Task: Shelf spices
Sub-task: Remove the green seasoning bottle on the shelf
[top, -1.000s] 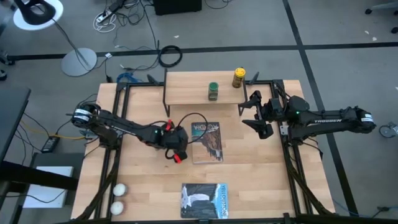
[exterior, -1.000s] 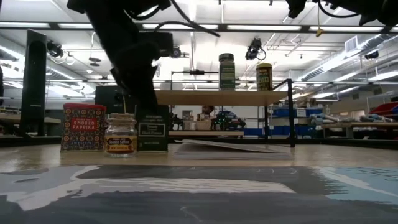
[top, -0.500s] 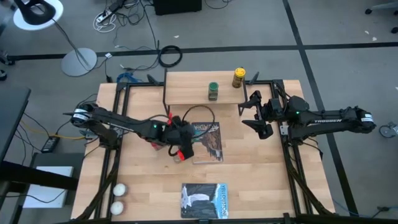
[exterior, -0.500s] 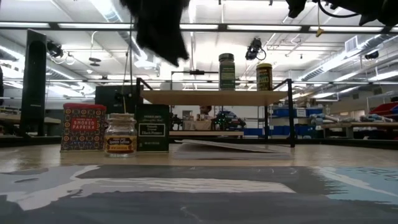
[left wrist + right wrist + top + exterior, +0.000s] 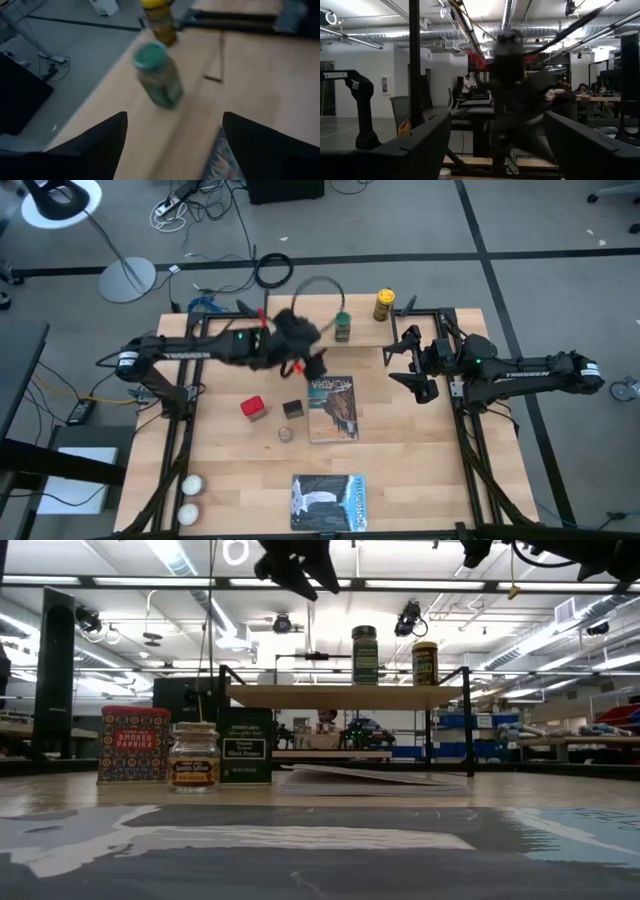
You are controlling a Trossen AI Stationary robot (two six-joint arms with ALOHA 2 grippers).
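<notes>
Lifted shelfward, left hand seemingly open, empty.

Grey workshop floor, long ceiling lights

A grey floor crossed by dark lines surrounds the table; cables and a coiled black cord lie beyond its far edge, with a white floor lamp off the far left corner. Strip lights and ducts run overhead.

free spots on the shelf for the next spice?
The shelf board's left half is bare wood, though the left gripper hangs at it. The right end is crowded: green jar and yellow-lidded jar.
</notes>
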